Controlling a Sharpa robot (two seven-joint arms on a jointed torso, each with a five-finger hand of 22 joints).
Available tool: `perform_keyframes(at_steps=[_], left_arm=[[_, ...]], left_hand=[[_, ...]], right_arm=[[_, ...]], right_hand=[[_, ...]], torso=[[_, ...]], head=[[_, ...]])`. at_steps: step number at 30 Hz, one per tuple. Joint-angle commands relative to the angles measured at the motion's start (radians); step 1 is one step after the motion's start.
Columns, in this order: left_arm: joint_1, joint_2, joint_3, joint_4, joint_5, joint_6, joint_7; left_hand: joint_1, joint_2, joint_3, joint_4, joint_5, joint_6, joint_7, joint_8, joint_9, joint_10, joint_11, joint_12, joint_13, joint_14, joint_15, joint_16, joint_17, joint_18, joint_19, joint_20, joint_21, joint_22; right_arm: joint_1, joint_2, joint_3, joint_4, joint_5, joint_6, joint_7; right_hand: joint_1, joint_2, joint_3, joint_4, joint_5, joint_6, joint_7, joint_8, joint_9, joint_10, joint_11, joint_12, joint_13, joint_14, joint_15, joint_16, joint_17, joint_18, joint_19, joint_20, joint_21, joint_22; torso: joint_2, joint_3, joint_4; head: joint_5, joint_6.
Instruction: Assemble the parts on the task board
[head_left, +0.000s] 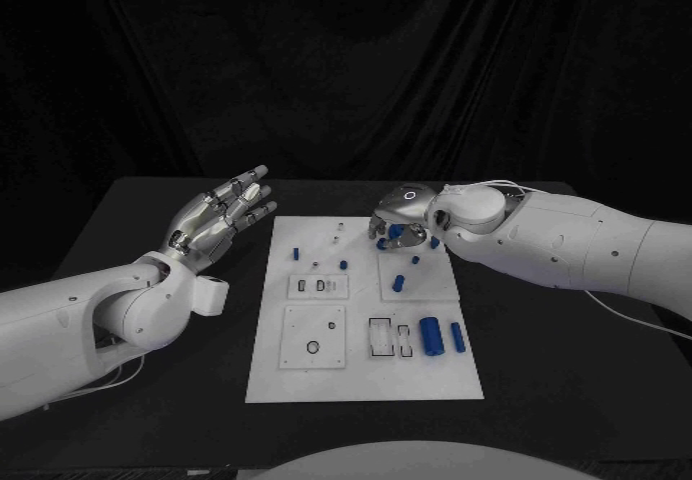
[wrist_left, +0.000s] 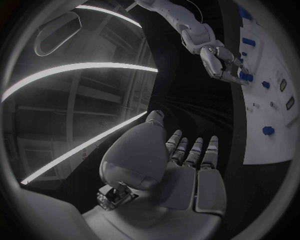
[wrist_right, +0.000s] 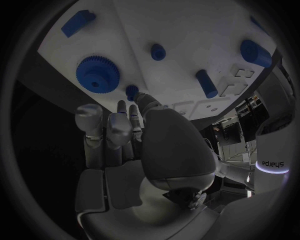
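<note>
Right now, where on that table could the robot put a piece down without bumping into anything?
Bare black table lies right of the task board, toward its near end, and along the near edge. The board's own near strip is bare. Its far right end is crowded: the right hand hangs over small blue parts there. The left hand is beside the board's far left edge.

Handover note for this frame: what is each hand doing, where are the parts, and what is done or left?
Left hand: open, raised beside the task board, holding nothing.
Right hand: fingers curled down over the board's far right corner, by a blue gear and a small blue peg; whether it grips anything cannot be told.
Parts: two blue cylinders lie on the near right; small blue pieces are scattered across the far half.
Done: nothing clearly.
Left: most parts.
</note>
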Motion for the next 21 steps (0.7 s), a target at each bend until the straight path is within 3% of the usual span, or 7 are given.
perform_keyframes(at_steps=[1,12,17,21], left_arm=[[0.001,0.003,0.001,-0.001,-0.002,0.017,0.201],[0.000,0.004,0.001,-0.005,-0.002,0.023,0.193],[0.000,0.005,0.001,-0.006,-0.002,0.024,0.191],[-0.001,0.006,0.001,-0.008,-0.002,0.024,0.191]], left_hand=[[0.013,0.001,0.005,0.002,0.006,-0.005,0.003,0.001,0.000,0.002,0.007,-0.007,0.000,0.002,0.007,0.007,0.001,0.005,0.004,0.002,0.004,0.001],[0.015,0.002,0.007,0.001,0.008,-0.002,0.007,0.002,0.001,0.001,0.009,-0.008,0.000,0.002,0.009,0.007,0.001,0.004,0.005,0.002,0.004,0.001],[0.017,0.002,0.009,0.001,0.009,0.008,0.014,0.004,0.002,0.000,0.010,-0.012,-0.001,0.001,0.010,0.006,0.001,0.001,0.006,0.002,0.005,0.001],[0.018,0.002,0.010,0.001,0.009,0.019,0.018,0.007,0.004,-0.001,0.011,-0.013,0.000,0.001,0.011,0.006,0.001,0.000,0.006,0.002,0.005,0.001]], right_arm=[[-0.006,0.002,0.001,-0.006,-0.009,-0.020,0.011],[-0.016,0.007,0.001,-0.019,-0.009,-0.021,0.020],[-0.019,0.008,0.001,-0.023,-0.011,-0.037,0.029],[-0.020,0.008,0.001,-0.025,-0.001,-0.059,0.039]], right_hand=[[0.010,-0.005,0.013,-0.001,0.005,0.018,0.004,0.008,0.009,0.017,-0.003,0.014,0.006,-0.005,-0.004,-0.004,-0.002,-0.004,-0.009,0.001,-0.003,0.003],[0.011,-0.006,0.029,-0.009,-0.001,0.049,0.008,0.030,0.041,0.040,-0.009,0.042,0.025,-0.009,-0.007,-0.007,-0.007,-0.005,-0.011,-0.002,-0.003,0.012],[0.022,-0.001,0.044,-0.021,0.008,0.043,0.016,0.033,0.059,0.037,-0.010,0.049,0.034,-0.010,-0.008,-0.007,-0.006,-0.005,-0.013,-0.003,-0.003,0.018],[0.033,0.009,0.056,-0.033,0.013,0.062,0.026,0.051,0.084,0.052,-0.017,0.066,0.045,-0.010,-0.012,-0.005,-0.003,-0.006,-0.011,-0.005,0.000,0.026]], torso=[[0.000,0.0002,0.0002],[-0.001,0.0003,0.0000],[-0.001,0.0003,-0.0001],[-0.001,0.0002,-0.0002]], head=[[0.001,-0.004],[0.002,-0.011],[0.002,-0.014],[0.003,-0.017]])
